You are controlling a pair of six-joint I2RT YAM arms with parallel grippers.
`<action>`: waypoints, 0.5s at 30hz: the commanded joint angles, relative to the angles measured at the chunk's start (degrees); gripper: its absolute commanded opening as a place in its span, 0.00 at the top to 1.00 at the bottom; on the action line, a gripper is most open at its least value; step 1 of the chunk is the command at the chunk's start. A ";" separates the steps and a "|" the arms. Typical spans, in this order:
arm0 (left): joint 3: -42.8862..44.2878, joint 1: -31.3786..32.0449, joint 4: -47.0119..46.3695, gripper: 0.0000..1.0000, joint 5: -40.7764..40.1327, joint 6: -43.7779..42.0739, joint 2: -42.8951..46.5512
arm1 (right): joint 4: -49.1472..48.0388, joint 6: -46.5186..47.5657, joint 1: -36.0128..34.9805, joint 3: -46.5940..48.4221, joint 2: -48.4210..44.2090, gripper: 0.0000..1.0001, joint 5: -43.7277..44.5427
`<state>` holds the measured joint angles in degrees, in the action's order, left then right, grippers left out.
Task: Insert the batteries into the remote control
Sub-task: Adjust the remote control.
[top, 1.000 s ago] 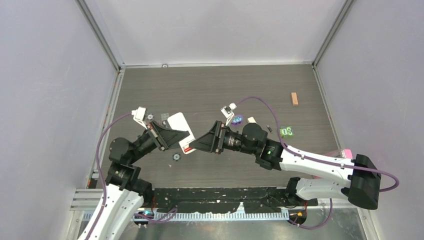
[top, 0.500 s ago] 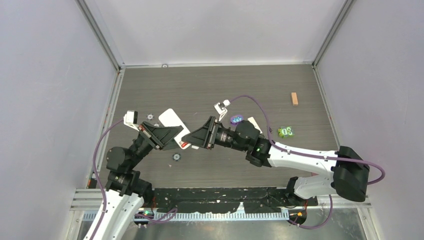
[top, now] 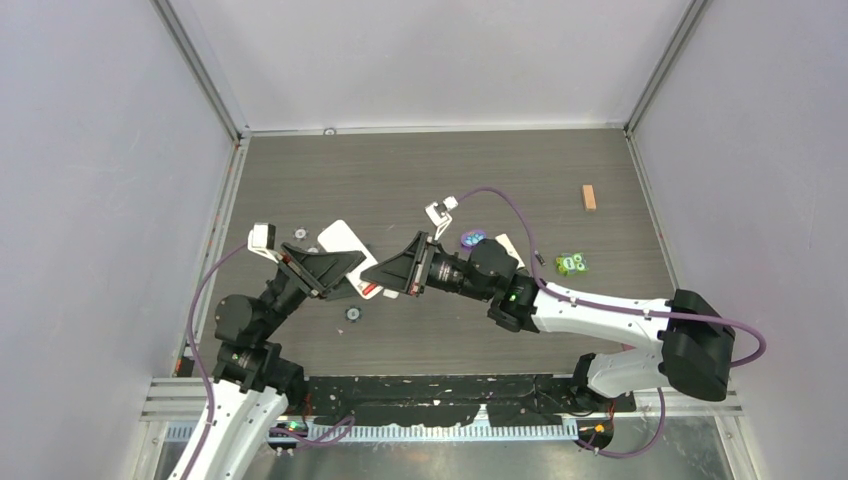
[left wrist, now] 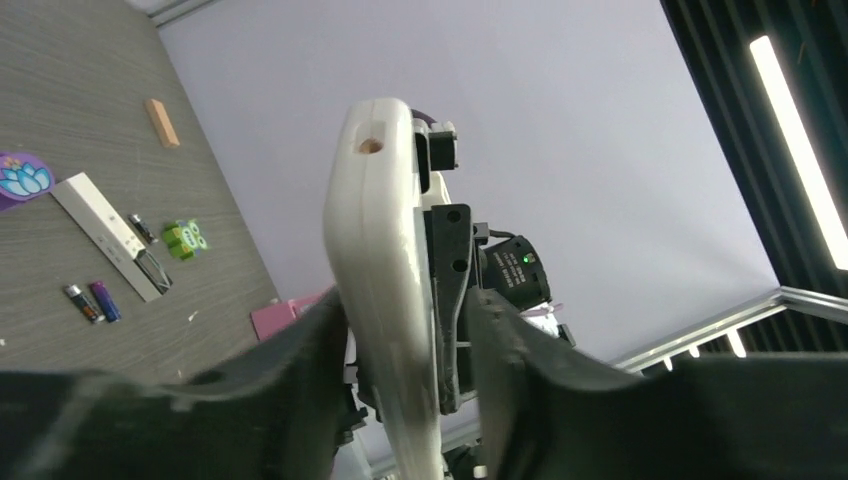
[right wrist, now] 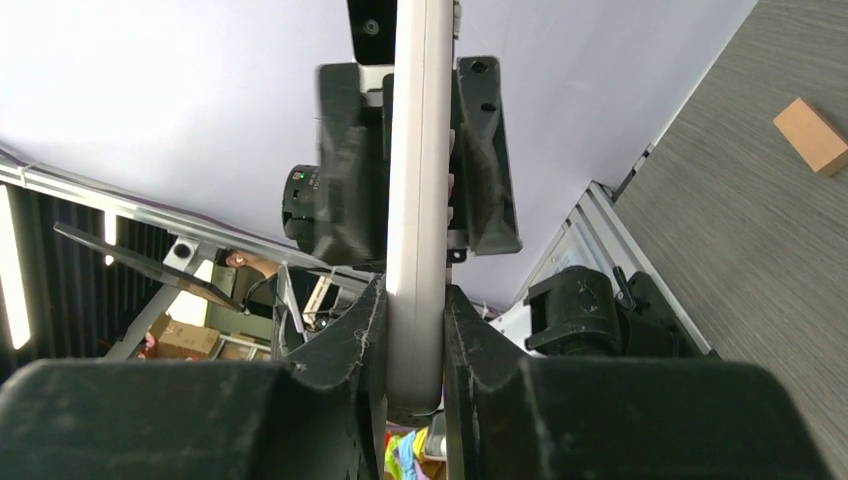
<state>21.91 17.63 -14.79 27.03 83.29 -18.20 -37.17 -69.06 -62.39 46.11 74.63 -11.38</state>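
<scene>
A wider white remote [top: 340, 238] with a small red patch at one end is held off the table between both grippers. My right gripper [right wrist: 415, 300] is shut on its edge, both fingers pressed against it. My left gripper [left wrist: 405, 310] stands open around the other end [left wrist: 375, 220]; its left finger lies near the remote and its right finger is apart. In the top view the two grippers meet [top: 350, 272] [top: 375, 276]. The long narrow white remote control [left wrist: 105, 235] lies on the table, with the batteries beside it: a reddish one [left wrist: 80, 302], a blue-purple one [left wrist: 105, 300] and a dark one [left wrist: 143, 230].
A wooden block [top: 589, 197] lies at the back right. A green toy [top: 571, 263] and a purple sticker [top: 472, 239] sit near the right arm. Small round pieces [top: 352, 314] [top: 299, 233] lie by the left arm. A pink object [left wrist: 290, 315] is at the table's right edge.
My right gripper's jaws have shut on the wider white remote, and my left gripper's jaws have opened off it. Both grippers and the remote have shifted a little left.
</scene>
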 commanded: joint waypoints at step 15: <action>3.30 -0.84 0.68 0.46 10.59 -7.06 -5.92 | 13.15 10.37 7.72 4.25 -6.84 0.95 -26.52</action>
<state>22.00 17.12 -12.49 31.94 77.93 -21.58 -24.86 -61.95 -55.29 47.92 70.41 -29.34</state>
